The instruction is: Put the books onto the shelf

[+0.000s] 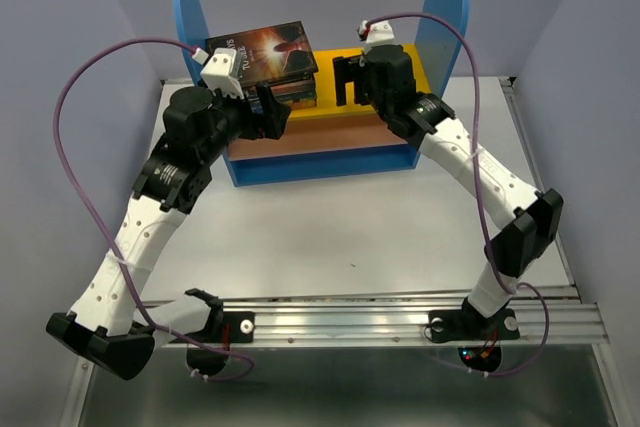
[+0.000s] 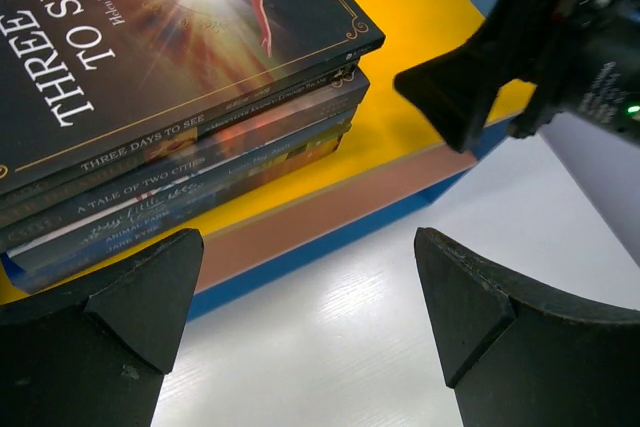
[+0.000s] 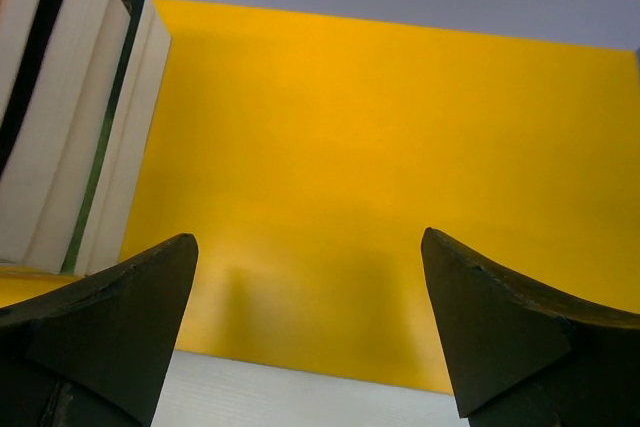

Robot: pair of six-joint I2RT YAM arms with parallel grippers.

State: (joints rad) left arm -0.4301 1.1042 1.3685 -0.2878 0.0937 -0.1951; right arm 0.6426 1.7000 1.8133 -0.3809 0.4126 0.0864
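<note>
Bright even light; right wrist view blurred.

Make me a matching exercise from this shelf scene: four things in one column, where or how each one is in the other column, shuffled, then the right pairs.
Column one
1. stack of colourful paperback books
2. left black two-finger gripper
3. right black two-finger gripper
4. tall blue round-topped side panels

Column two
A. open and empty, over the bare right part of the yellow upper board
B. upright, one at each end of the shelf
C. lying flat on the left part of the yellow board
D. open and empty, just in front of the book stack

Pairs: 1-C, 2-D, 3-A, 4-B
</note>
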